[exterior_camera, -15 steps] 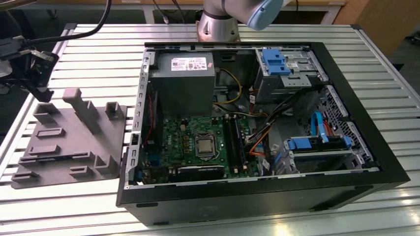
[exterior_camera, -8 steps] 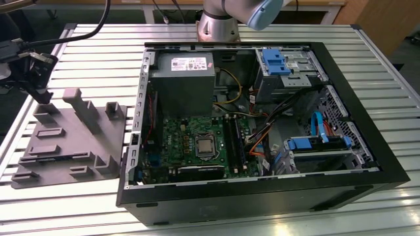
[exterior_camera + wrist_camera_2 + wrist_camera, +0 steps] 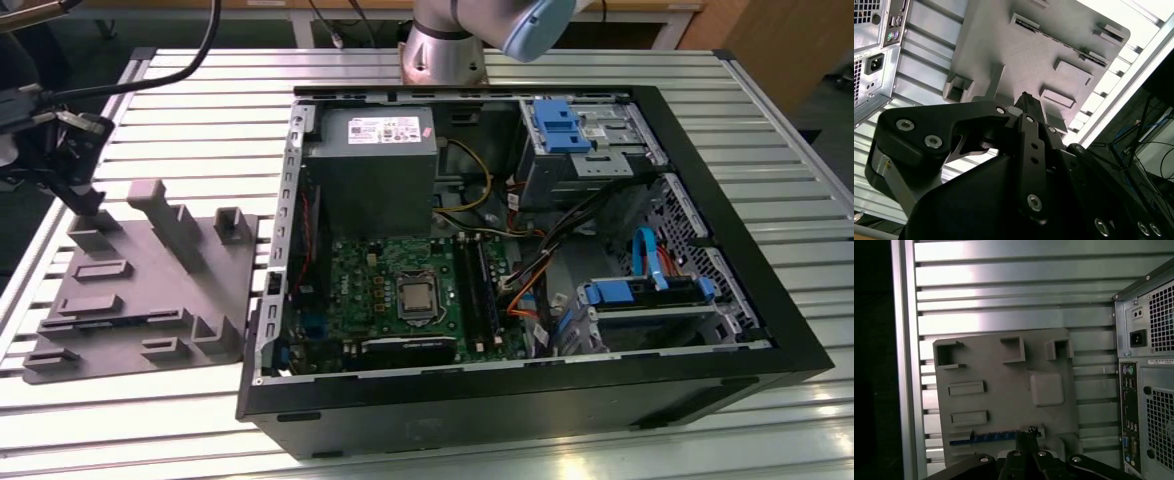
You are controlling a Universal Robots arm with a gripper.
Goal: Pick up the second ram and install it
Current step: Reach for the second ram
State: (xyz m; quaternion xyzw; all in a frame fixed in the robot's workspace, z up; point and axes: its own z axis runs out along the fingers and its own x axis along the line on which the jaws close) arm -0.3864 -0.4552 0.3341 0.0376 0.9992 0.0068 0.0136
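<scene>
The black end effector is pinched narrow on the second ram, a long flat green memory stick seen edge-on in the first wrist view, standing in a slot of the grey plastic parts holder. The grip looks off-centre, so a lift could tilt the stick, jam it or let it slip. The holder rests on a ribbed aluminium surface beside the open black computer case, with a brown wooden cabinet beyond.
</scene>
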